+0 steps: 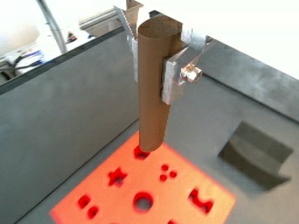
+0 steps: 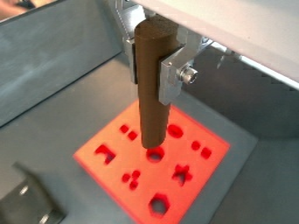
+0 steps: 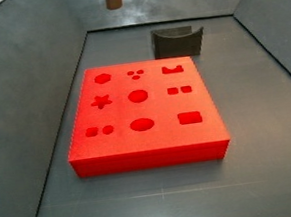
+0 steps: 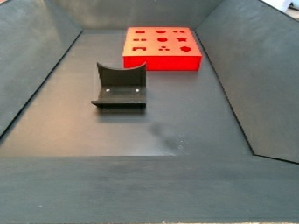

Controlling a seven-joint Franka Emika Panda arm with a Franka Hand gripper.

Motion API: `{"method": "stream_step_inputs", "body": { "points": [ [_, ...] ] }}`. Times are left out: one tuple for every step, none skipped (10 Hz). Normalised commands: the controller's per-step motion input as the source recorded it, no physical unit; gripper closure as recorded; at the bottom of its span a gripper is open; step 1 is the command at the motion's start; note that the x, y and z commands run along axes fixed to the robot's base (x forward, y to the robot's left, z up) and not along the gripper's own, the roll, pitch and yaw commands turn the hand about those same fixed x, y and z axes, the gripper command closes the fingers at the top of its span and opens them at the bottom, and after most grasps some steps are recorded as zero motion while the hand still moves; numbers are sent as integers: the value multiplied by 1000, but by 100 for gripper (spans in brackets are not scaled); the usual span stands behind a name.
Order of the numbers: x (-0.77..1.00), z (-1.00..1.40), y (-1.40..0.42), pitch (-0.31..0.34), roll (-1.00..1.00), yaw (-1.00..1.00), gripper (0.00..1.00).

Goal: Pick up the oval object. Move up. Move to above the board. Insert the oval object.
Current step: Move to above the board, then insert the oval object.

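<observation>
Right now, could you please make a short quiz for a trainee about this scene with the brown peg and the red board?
1. True or false: the gripper holds the oval object upright.
2. The peg's lower end hangs above: A the board; B the dark grey holder; C the bare floor.
3. Fill in: the board lies ____ on the floor.

Key: 1 true. 2 A. 3 flat.

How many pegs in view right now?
1. The oval object is upright in the tool, above the board. None lies on the floor or in the grey holder; nothing seems hidden.
</observation>
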Motion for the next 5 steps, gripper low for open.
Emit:
{"method": "stream_step_inputs", "body": {
  "points": [
    [216, 142, -737, 118, 24, 11, 100],
    [167, 92, -453, 117, 36, 11, 100],
    [112, 49, -239, 95, 48, 11, 100],
    [0, 0, 17, 0, 0, 0, 100],
    [0, 0, 0, 0, -19, 0, 100]
  ]
}}
